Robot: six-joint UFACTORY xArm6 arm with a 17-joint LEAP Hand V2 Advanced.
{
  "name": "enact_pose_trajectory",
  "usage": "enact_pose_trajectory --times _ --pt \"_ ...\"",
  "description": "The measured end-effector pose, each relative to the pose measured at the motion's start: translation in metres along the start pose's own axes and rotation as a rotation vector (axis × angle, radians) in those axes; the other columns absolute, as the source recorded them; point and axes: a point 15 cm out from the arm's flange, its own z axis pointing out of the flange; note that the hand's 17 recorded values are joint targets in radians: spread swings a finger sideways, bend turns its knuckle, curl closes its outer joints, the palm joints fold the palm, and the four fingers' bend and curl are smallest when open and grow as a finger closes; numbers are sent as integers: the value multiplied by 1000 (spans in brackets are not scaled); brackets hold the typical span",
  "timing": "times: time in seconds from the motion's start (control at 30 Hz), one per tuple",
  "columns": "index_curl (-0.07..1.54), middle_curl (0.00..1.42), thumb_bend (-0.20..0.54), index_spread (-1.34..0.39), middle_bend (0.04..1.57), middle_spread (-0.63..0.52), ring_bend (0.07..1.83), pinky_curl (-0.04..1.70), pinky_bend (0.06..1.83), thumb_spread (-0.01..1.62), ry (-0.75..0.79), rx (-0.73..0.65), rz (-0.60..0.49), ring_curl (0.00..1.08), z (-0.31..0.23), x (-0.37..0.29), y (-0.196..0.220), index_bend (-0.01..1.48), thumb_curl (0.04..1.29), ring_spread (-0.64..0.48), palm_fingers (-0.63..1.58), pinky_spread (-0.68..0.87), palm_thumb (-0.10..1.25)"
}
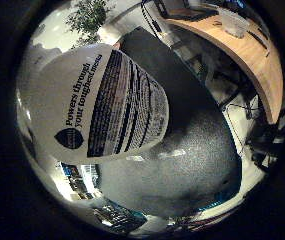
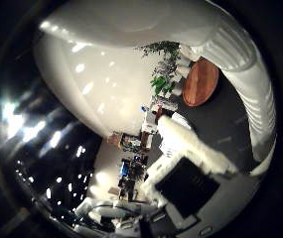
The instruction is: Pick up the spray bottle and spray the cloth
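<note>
Right now the bottle point(image 1: 97, 100) lies close against the palm of the robot hand.

Its white, labelled body fills the view, probably so that the trigger comes within reach. Whether the robot hand has closed on it I cannot tell. Beyond lies a white fluffy cloth point(image 2: 190, 144) on a dark surface point(image 1: 202, 150), with nothing seen between it and the bottle. A round table point(image 2: 200, 82), a plant point(image 2: 163, 64) and a long desk point(image 1: 252, 55) stand well apart.

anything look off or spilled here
Nothing stands out. The spray bottle fills much of the view, so it is close to the palm, with its label intact and no drips visible. The dark mat beneath shows no spill.
</note>
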Motion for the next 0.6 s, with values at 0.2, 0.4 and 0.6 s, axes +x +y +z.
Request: enact_pose_trajectory --times 0.2,0.4,0.6 --pt "368 523 -12 -381 605 -267 837 324 755 1018 -2 1 -12 385 0 0 0 210 369 -264 1016 -376 852" --pt "527 647 -15 -469 734 -325 963 402 907 1006 -10 -1 -28 474 1 -1 2 323 399 -305 1132 -538 931" --pt "726 764 -20 -499 871 -332 1094 531 1112 998 -8 3 -29 549 1 1 2 496 411 -296 1161 -453 937"
